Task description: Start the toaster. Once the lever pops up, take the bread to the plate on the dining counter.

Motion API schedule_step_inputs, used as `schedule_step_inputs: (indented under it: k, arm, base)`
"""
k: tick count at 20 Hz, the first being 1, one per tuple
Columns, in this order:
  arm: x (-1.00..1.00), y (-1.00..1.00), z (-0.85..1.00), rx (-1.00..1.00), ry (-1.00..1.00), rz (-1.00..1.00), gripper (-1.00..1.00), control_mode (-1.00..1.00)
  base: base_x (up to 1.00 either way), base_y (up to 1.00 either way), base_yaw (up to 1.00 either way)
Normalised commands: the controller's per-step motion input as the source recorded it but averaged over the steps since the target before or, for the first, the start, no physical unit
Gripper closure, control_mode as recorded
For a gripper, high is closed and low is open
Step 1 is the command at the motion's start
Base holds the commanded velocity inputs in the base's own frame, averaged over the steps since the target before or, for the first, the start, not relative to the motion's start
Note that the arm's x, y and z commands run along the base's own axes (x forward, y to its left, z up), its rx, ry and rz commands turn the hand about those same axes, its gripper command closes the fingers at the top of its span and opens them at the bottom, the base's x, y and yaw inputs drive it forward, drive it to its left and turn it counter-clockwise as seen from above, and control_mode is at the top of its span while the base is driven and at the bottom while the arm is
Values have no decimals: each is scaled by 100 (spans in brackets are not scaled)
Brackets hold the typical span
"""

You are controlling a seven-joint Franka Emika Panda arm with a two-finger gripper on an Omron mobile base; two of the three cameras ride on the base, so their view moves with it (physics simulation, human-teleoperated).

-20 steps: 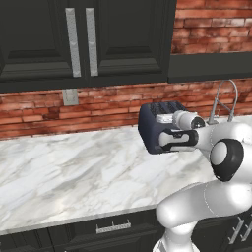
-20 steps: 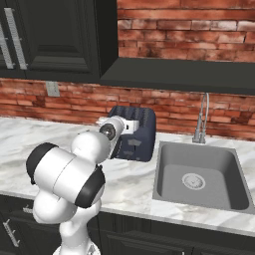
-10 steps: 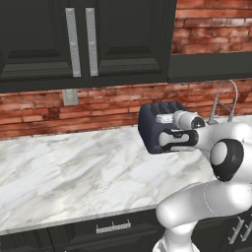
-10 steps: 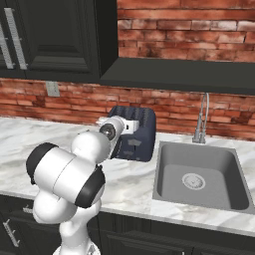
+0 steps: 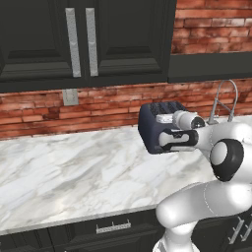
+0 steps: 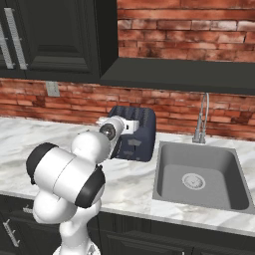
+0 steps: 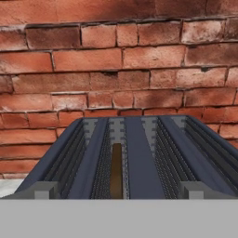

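Left base view: the dark navy toaster [image 5: 158,127] stands on the marble worktop [image 5: 74,172] against the brick wall [image 5: 108,106], with the arm's hand right at its front face.

Right base view: the toaster [image 6: 133,132] sits just left of the grey sink [image 6: 199,175] and its faucet [image 6: 202,119].

Hand view: the camera looks along the toaster's top [image 7: 135,160]; the bread [image 7: 116,169] stands on edge in the second slot from the left. The claw's jaws stand released, holding nothing.
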Motion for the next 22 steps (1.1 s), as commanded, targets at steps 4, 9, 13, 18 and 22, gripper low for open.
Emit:
schedule_step_inputs:
  k: [4,9,13,18,22]
  arm:
    - [0,0,0,0,0,0,-100,-100]
    - [0,0,0,0,0,0,-100,-100]
    - [0,0,0,0,0,0,-100,-100]
    - [0,0,0,0,0,0,-100,-100]
    - [0,0,0,0,0,0,-100,-100]
  base:
    - [0,0,0]
    - [0,0,0]
    - [0,0,0]
    - [0,0,0]
    - [0,0,0]
